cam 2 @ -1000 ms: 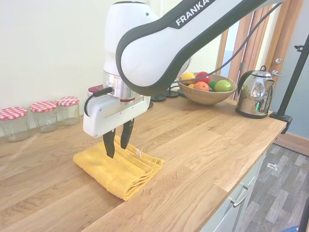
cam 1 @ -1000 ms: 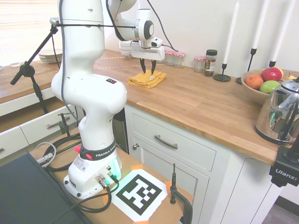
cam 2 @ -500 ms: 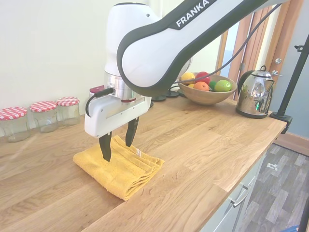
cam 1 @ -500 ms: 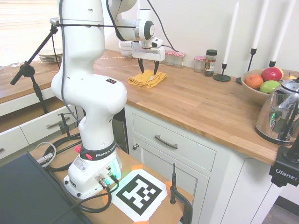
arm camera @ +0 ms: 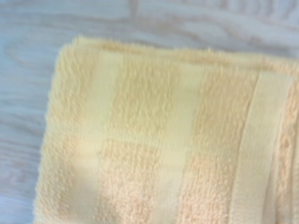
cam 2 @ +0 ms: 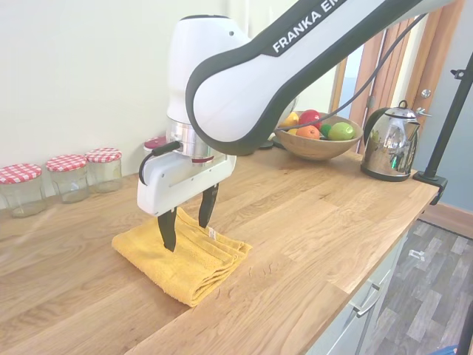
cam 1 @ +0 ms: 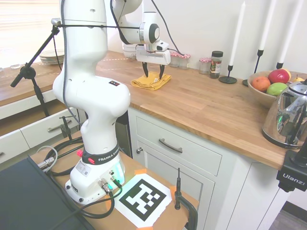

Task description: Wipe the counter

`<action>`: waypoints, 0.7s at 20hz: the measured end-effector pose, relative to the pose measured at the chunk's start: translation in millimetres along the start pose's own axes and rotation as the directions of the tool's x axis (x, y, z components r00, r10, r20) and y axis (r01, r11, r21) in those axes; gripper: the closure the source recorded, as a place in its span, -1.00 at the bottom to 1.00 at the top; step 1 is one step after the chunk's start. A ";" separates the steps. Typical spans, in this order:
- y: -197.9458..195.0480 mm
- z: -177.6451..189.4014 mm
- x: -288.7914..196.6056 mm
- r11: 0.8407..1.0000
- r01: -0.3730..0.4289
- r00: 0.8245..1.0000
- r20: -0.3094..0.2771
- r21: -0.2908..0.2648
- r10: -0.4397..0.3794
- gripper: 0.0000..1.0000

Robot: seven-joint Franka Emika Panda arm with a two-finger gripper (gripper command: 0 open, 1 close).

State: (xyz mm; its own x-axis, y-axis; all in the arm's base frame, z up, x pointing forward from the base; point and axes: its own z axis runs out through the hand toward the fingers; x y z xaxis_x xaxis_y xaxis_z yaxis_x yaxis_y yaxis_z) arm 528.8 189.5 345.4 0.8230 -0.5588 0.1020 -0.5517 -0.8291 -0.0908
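A folded yellow towel [cam 1: 151,81] [cam 2: 185,262] lies flat on the long wooden counter [cam 1: 206,105] [cam 2: 310,214], near the wall end. My gripper [cam 1: 153,73] [cam 2: 186,233] hangs straight down over the towel's middle and is open. Its two dark fingertips are spread wide at the cloth's surface, and I cannot tell whether they touch it. Nothing is held between them. The wrist view is filled by the towel [arm camera: 163,140], blurred, with bare counter wood [arm camera: 28,56] along one side.
Red-lidded glass jars [cam 2: 70,177] [cam 1: 177,59] line the wall behind the towel. Further along stand a spice jar [cam 1: 217,63], black candle holders [cam 1: 229,76], a fruit bowl [cam 1: 268,88] [cam 2: 318,140] and a steel kettle [cam 1: 290,117] [cam 2: 389,151]. The counter's front edge is close to the towel.
The fingers have spread from nearly shut on the towel to wide open. The gripper has shifted slightly along the counter, and the towel stays flat where it was.
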 end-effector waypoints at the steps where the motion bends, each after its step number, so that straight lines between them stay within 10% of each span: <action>1: 0.9 2.4 -0.8 1.000 0.001 1.000 0.000 0.000 -0.001 -1.00; 14: 3.4 14.9 2.5 1.000 -0.004 1.000 0.002 -0.002 0.004 -1.00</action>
State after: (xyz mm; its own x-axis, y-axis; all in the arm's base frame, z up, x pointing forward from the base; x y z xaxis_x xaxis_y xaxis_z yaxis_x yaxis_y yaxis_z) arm 531.0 185.5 330.6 0.8209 -0.5624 0.0995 -0.5556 -0.8267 -0.0888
